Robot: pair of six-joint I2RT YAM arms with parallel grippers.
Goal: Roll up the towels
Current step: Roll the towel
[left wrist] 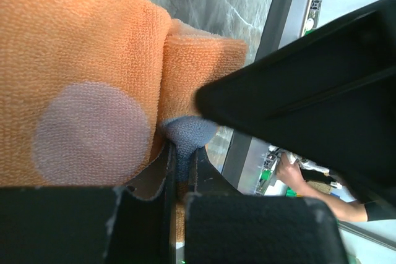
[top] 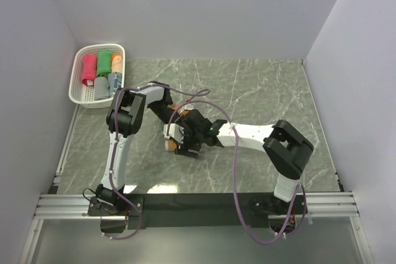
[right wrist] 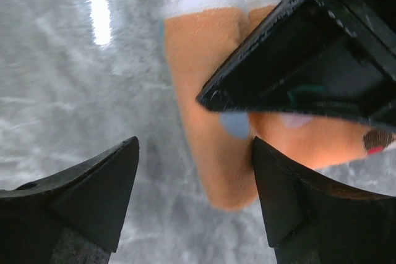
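The orange terry towel with pale-blue dots (top: 169, 145) lies partly rolled just off the centre of the surface, toward 7 o'clock; it is the only cloth lying loose. The left hand (left wrist: 181, 153) is pressed together on a fold of it. The right hand (right wrist: 195, 153) stands spread, and the roll shows between its two fingers. The grey-green marbled surface (top: 260, 91) is closed in by plain pale walls (top: 185, 10) at 9, 12 and 3 o'clock. At 10 o'clock sits one white perforated plastic basket (top: 99, 47). It appears to hold five rolls: one pink-red roll (top: 90, 68), one green roll (top: 104, 63), one orange roll (top: 116, 61) and two grey-blue rolls (top: 101, 89).
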